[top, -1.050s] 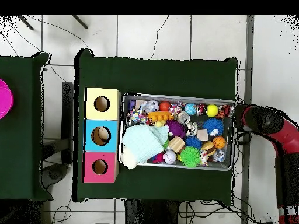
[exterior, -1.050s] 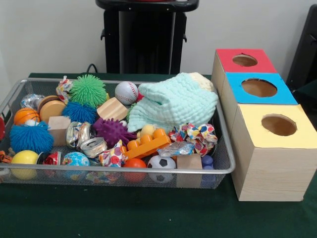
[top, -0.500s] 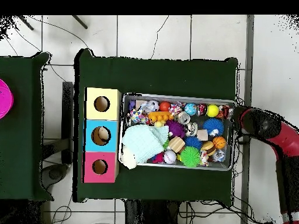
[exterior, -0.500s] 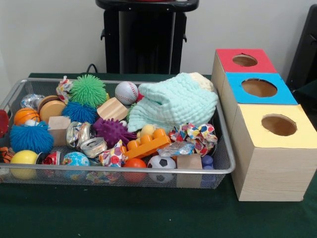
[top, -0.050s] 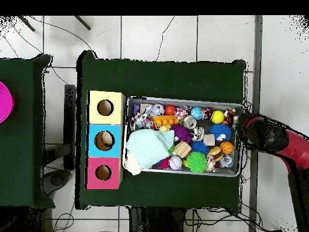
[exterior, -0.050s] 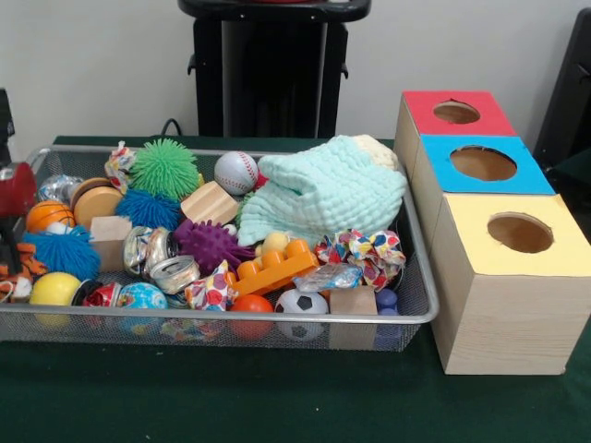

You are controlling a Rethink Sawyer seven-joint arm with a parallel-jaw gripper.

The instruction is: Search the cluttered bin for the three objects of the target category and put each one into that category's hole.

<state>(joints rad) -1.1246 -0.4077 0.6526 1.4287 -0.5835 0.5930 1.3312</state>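
A wire mesh bin (exterior, -0.050s: 231, 318) holds a jumble of toys: a baseball (exterior, -0.050s: 235, 172), a soccer ball (exterior, -0.050s: 302, 304), a yellow ball (exterior, -0.050s: 54, 289), green (exterior, -0.050s: 164, 168), blue (exterior, -0.050s: 57, 254) and purple (exterior, -0.050s: 208, 245) spiky balls, wooden blocks (exterior, -0.050s: 210, 203), crushed cans (exterior, -0.050s: 157, 254), an orange brick (exterior, -0.050s: 272, 266) and a mint cloth (exterior, -0.050s: 323, 189). Beside the bin stand a red box (exterior, -0.050s: 457, 113), a blue box (exterior, -0.050s: 483, 163) and a yellow box (exterior, -0.050s: 520, 233), each with a round hole on top. My gripper (exterior, -0.050s: 11, 249) hangs at the bin's left end, by the blue spiky ball and a striped toy (exterior, -0.050s: 14, 272).
In the overhead view the red arm (top, -0.050s: 283, 139) reaches over the bin's right rim (top, -0.050s: 242, 145). The three boxes (top, -0.050s: 105, 141) line the bin's opposite side. The cloth covers part of the bin's contents next to the boxes. A pink object (top, -0.050s: 5, 103) lies on a second table.
The arm has risen at the bin's end, barely moving sideways, and the gripper now shows inside the front view. The yellow ball has shifted slightly.
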